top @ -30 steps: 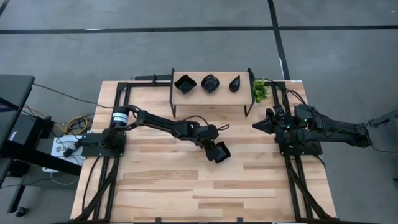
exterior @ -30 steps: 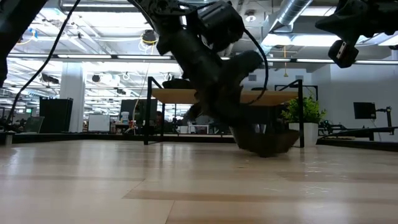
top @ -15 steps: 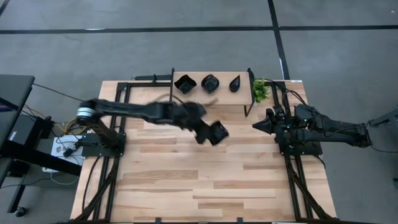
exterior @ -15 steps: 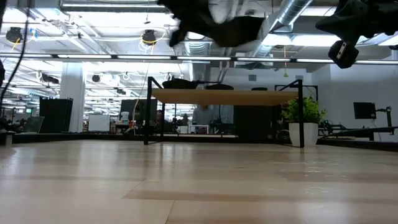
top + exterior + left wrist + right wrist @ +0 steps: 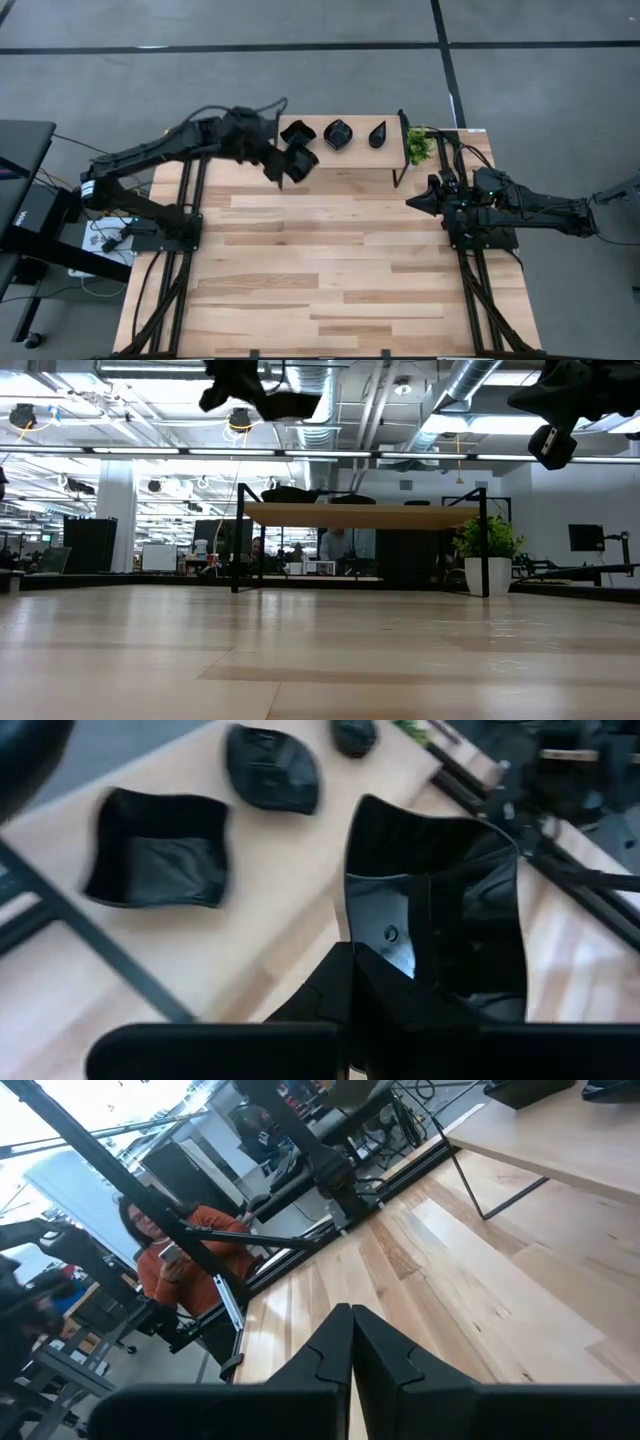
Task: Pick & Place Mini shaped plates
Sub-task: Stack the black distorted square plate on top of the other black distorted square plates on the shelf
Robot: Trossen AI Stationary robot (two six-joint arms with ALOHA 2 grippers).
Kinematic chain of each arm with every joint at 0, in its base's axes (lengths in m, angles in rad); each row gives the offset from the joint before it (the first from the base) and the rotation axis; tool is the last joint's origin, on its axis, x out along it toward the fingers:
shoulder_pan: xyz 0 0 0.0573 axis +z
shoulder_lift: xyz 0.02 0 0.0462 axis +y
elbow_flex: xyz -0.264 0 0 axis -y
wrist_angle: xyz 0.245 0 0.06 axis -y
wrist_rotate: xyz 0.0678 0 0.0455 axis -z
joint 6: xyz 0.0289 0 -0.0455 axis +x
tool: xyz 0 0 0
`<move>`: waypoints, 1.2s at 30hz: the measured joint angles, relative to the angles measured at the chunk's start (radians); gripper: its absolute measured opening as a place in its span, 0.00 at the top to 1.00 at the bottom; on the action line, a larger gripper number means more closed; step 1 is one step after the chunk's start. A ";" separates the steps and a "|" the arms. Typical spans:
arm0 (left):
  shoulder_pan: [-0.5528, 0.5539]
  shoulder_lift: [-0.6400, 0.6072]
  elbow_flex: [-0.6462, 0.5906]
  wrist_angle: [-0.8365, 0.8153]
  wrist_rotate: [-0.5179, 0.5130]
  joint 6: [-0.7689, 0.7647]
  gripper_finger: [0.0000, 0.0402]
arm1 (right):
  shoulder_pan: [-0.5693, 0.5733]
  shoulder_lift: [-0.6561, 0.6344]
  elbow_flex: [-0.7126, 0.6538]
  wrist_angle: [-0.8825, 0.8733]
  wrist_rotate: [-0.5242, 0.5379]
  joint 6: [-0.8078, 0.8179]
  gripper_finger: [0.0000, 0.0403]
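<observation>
My left gripper is shut on a glossy black wavy-edged square mini plate, held in the air over the near left part of a small wooden shelf. On the shelf top rest three more mini plates: a wavy square, a leaf-like one and a teardrop. In the low view my left gripper with its plate shows high up. My right gripper waits shut at the table's right side, clear of everything. My left gripper pinches the plate's near wall between its two fingers. The fingers slant down from the table's left. The plate is lifted clear and tilted, its hollow turned toward the wrist camera.
A small green plant stands right of the shelf. Black frame rails run along both table sides. The wooden table lies bare near the front. A person in an orange top stands beyond the table.
My left gripper has risen from the middle of the table with the plate and swung toward the far left, up to the shelf. The plate, which rested on the table a second ago, now hangs clear above the shelf's near left part.
</observation>
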 joint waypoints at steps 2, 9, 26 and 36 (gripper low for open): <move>0.070 0.005 0.000 -0.002 0.043 0.043 0.99 | 0.000 0.000 0.000 0.000 0.000 0.001 1.00; 0.308 0.064 0.001 0.004 0.176 0.159 0.99 | 0.000 0.000 0.000 0.000 0.000 0.002 1.00; 0.466 0.391 0.273 -0.081 0.322 0.322 0.99 | 0.000 0.000 0.000 0.000 0.000 0.010 1.00; 0.488 0.404 0.274 -0.094 0.350 0.331 0.99 | 0.000 0.000 0.000 0.000 0.000 0.010 1.00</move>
